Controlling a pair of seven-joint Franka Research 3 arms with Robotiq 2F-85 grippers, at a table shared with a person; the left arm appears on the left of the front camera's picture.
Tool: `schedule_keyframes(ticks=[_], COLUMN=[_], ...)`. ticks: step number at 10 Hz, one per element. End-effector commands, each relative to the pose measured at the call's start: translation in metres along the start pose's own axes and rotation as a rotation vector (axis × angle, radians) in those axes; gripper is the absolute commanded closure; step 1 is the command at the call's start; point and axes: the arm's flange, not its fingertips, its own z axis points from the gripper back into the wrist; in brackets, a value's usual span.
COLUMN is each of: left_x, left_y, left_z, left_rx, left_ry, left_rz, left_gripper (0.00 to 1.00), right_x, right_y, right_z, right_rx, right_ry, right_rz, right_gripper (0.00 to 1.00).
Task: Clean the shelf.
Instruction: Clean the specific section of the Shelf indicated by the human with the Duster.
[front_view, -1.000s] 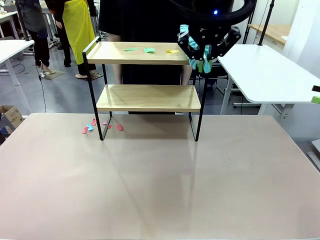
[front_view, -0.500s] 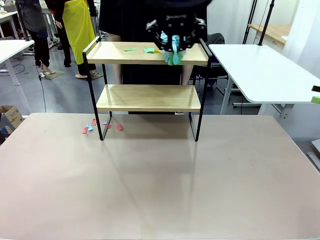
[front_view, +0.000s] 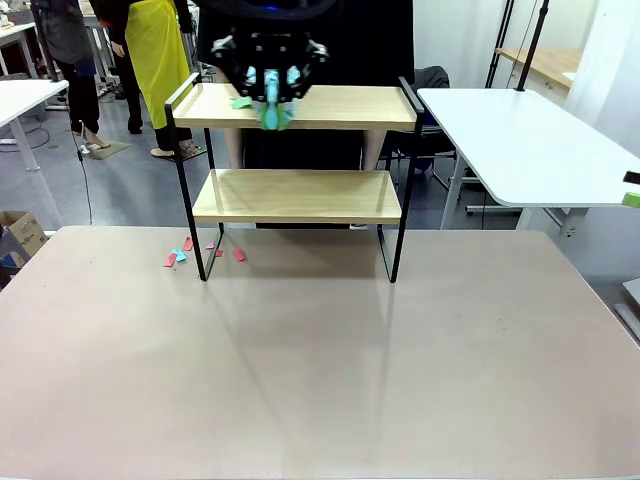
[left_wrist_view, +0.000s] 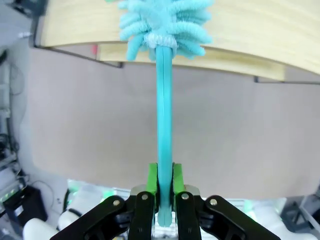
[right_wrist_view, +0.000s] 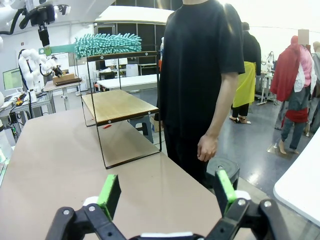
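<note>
While set at the far edge of the tan table (front_view: 320, 400), stands upright as the shelf (front_view: 300, 195), long axis running left to right, open front toward the robot, both boards level. Holds on the top board, near its left end, a green paper scrap (front_view: 241, 102) just beside the teal duster (left_wrist_view: 164, 115). Points the fluffy head at that board, handle at about a right angle to the fingers. Clamped tight on the handle: left gripper (left_wrist_view: 165, 172). Spread wide, holding nothing: right gripper (right_wrist_view: 167, 191). Scattered on the table by the left legs: red and blue scraps (front_view: 185, 250).

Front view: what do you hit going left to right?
Box → paper scraps → duster → white table. The shelf spans the middle, so it is left out.
</note>
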Motion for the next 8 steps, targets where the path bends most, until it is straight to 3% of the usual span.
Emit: schedule_keyframes(ticks=[1, 4, 5, 7, 8], left_x=[-0.009, -0.022, -0.031, -0.049, -0.027], left_y=[0.037, 0.078, 0.081, 0.078, 0.074], left_z=[0.001, 0.013, 0.024, 0.041, 0.035], left_rx=[0.131, 0.366, 0.354, 0.096, 0.307], left_ry=[-0.019, -0.148, -0.210, -0.264, -0.181], left_rz=[0.014, 0.094, 0.102, 0.032, 0.083], left_gripper=[0.86, 0.86, 0.86, 0.86, 0.86], right_x=[0.008, 0.008, 0.008, 0.008, 0.008], right_y=[0.001, 0.001, 0.001, 0.001, 0.001], right_z=[-0.001, -0.001, -0.001, -0.001, -0.001], right_rx=[-0.002, -0.002, -0.002, -0.002, -0.002], right_ry=[0.033, 0.033, 0.033, 0.033, 0.033], right_rz=[-0.008, -0.008, -0.008, -0.008, -0.008], right_gripper=[0.00, 0.00, 0.00, 0.00, 0.00])
